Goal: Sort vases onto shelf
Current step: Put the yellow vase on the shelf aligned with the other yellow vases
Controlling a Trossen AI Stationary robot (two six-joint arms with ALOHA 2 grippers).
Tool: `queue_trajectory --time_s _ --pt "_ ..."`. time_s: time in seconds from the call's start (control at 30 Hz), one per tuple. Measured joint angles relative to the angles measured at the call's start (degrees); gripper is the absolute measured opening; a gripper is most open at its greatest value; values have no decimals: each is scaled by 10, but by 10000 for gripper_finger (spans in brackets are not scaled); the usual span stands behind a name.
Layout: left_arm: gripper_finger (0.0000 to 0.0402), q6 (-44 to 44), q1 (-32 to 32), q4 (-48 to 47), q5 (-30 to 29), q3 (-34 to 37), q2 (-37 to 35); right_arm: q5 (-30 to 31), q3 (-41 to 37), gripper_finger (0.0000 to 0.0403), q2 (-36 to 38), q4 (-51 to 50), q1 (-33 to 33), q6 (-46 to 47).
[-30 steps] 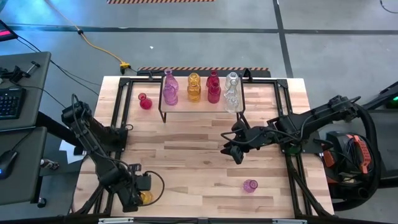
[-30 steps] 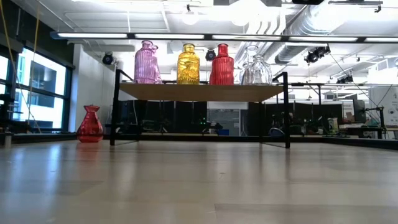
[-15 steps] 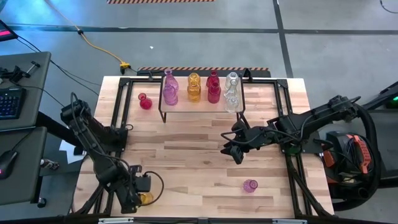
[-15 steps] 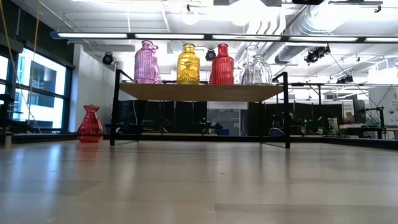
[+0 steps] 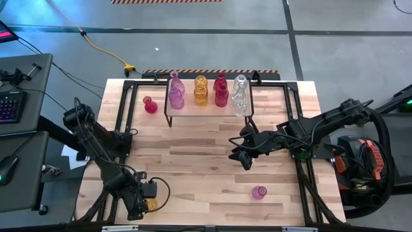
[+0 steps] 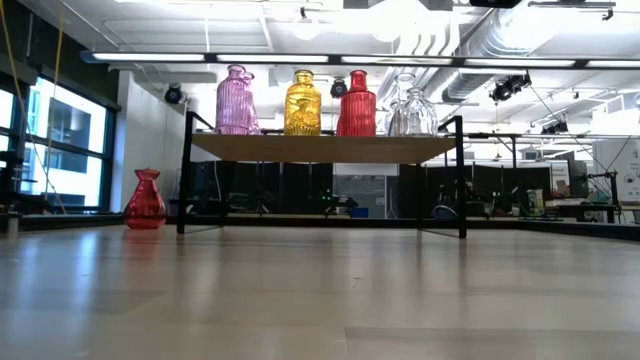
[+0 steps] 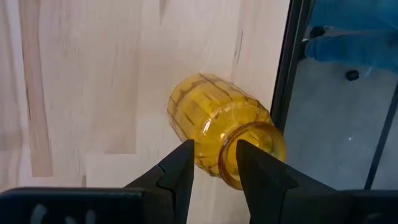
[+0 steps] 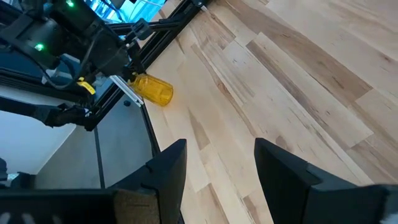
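Left gripper (image 7: 211,167) low at the lower left of the high view, by the desk's (image 5: 193,161) near edge. Its jaws stand partly spread, one side of the yellow vase's rim between the tips; whether they pinch the glass or only straddle it cannot be told.

Yellow vase stands upright on the desk, close beside the black edge rail. Long axis runs roughly along the line of the fingers: mouth toward the jaws, bulb pointing away. The grip therefore falls on the rim, not the body.

Right gripper (image 5: 243,154) hangs at mid-desk, right of centre, jaws spread, empty. Pink vase (image 5: 259,192) stands below it in the high view, apart; right arm is nearer to that one.

Shelf (image 5: 206,109) at upper centre carries pink, amber, red and clear vases. Red vase (image 5: 150,105) stands on the desk just left of the shelf.
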State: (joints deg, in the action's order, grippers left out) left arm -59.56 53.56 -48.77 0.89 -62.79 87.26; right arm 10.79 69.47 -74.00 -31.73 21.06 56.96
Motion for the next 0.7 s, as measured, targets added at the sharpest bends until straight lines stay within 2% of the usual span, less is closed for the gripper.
queue_trajectory --time_s 0.17,0.4,0.7 --pt "91 -3 0 -2 -1 10 -1 0 0 171 0 0 0 0" --pt "16 1 -3 -2 3 10 -2 5 0 171 0 0 0 -4" --pt "15 41 -23 -11 1 6 -4 12 0 171 0 -2 0 -4"
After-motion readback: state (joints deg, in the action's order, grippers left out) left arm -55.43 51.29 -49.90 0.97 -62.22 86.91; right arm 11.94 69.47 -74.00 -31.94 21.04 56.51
